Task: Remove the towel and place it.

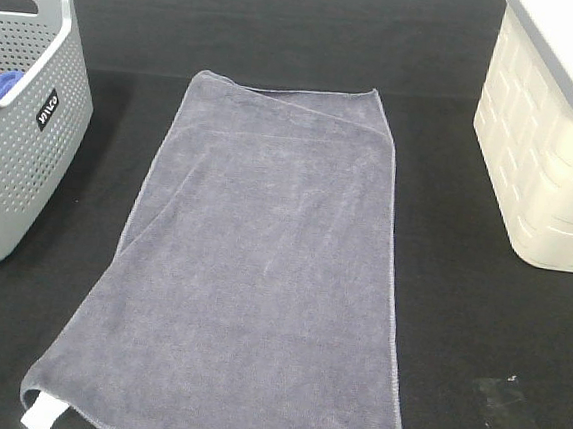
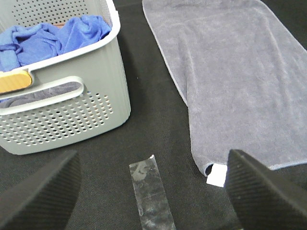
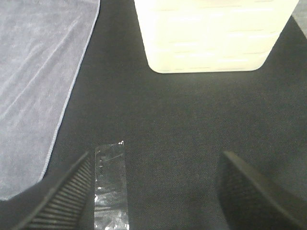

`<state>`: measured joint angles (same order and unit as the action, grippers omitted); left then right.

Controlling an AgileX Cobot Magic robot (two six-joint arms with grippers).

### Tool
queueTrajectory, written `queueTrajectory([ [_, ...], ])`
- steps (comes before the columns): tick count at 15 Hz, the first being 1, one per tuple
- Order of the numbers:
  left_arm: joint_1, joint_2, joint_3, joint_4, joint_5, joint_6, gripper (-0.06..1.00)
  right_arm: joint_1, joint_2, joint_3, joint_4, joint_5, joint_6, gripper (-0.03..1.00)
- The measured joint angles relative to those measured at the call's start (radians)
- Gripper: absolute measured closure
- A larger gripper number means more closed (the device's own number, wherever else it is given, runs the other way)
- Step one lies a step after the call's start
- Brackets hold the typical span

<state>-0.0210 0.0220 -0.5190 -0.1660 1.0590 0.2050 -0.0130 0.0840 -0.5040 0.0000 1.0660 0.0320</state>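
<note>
The slate grey-blue towel [image 1: 261, 273] lies spread flat on the black table, its far edge folded over a little and a white tag [image 1: 40, 416] at its near left corner. It also shows in the left wrist view [image 2: 235, 81] and the right wrist view [image 3: 33, 81]. My left gripper [image 2: 153, 191] is open and empty, high over the table near the towel's tagged corner. My right gripper [image 3: 153, 191] is open and empty over bare table between the towel and the cream basket. Neither gripper shows in the high view.
A grey perforated basket [image 1: 17, 141] stands at the left, holding bright blue cloths [image 2: 48, 38]. A cream basket [image 1: 553, 148] stands at the right. Clear tape strips [image 2: 148, 191] [image 3: 110, 187] are stuck on the table near each front corner.
</note>
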Motion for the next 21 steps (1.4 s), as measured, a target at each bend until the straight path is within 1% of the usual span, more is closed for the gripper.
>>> queueTrajectory([
  [3, 0.000, -0.026, 0.000, 0.001, 0.000, 0.000, 0.16, 0.000, -0.012, 0.001, 0.000, 0.000, 0.000, 0.28],
  [6, 0.000, -0.026, 0.000, 0.003, 0.000, 0.000, 0.16, 0.000, -0.079, 0.002, 0.000, 0.002, 0.000, 0.28],
  [9, -0.037, -0.026, 0.000, 0.008, 0.000, 0.000, 0.16, 0.000, -0.091, 0.002, 0.000, 0.002, 0.000, 0.28],
  [21, -0.038, -0.026, 0.000, 0.009, 0.000, 0.000, 0.16, 0.000, -0.091, 0.002, 0.000, 0.002, 0.000, 0.28],
])
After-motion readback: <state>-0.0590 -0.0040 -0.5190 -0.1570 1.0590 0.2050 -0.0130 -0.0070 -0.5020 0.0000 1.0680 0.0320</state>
